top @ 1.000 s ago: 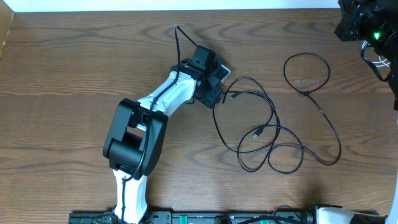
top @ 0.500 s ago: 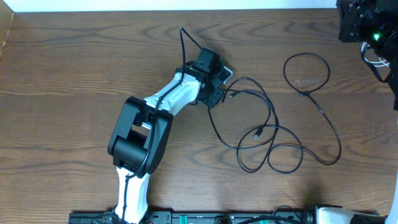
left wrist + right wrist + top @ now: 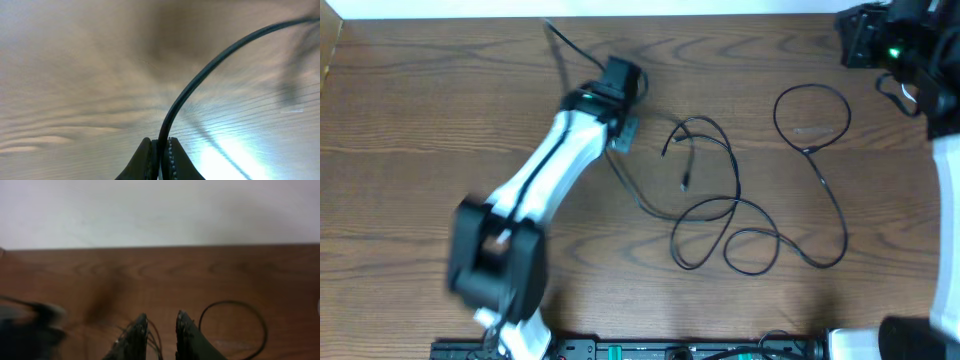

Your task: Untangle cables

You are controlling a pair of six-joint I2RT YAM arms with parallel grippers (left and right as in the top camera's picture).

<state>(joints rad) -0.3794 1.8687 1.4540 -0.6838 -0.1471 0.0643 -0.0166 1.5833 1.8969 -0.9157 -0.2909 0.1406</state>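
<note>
pinching the black cable (image 3: 176,106) tight, the left fingers (image 3: 148,152) are fully closed above the counter (image 3: 420,100); the right fingers (image 3: 182,330) stand slightly apart, holding nothing.

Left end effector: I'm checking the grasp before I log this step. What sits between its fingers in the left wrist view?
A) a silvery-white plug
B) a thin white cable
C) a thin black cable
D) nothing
C: the left end effector has its fingers pinched shut on a thin black cable, which arcs up and to the right from the fingertips.
</note>
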